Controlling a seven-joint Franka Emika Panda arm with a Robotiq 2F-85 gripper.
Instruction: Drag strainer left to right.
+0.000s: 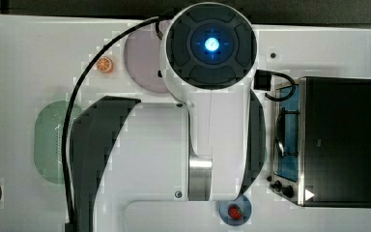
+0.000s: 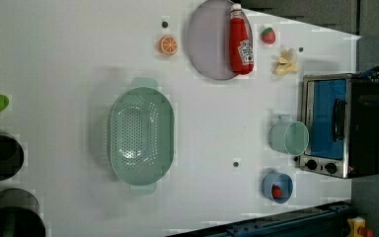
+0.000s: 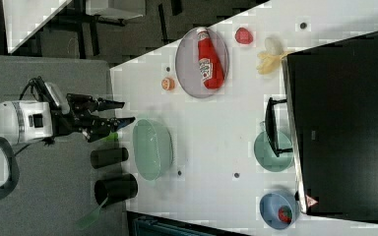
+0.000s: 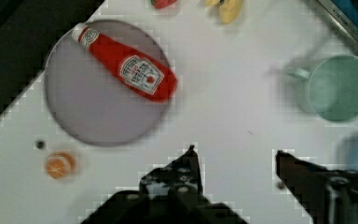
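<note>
We are at the very start: our gripper [image 3: 126, 111] hangs well above the table [image 2: 69, 44] with its jaws parted and nothing between them, and the strainer [image 2: 140, 136] sits untouched. In the left view it rests on the open white surface toward the left view's left, its long axis running up and down the picture, a small tab handle at each end. In the right view the fingertips point toward the strainer's upper rim but remain apart from it. As we judge it, the next move calls for coming down onto the strainer, hooking a finger inside the rim or pinching the wall, and then pulling it sideways while keeping it flat on the table. The stretch of table between the strainer and the mug [image 2: 289, 137] looks bare, so the drag has room at first. Farther on stand the mug, the toaster oven [image 2: 338, 126] and a blue bowl [image 2: 278, 186] with a red piece inside, which would block a long drag. A plate [image 2: 209, 42] carrying a ketchup bottle [image 2: 240, 39] lies near the strainer, with an orange slice [image 2: 168, 45] beside it, and two dark cups [image 2: 0, 157] stand at the left view's left edge.
</note>
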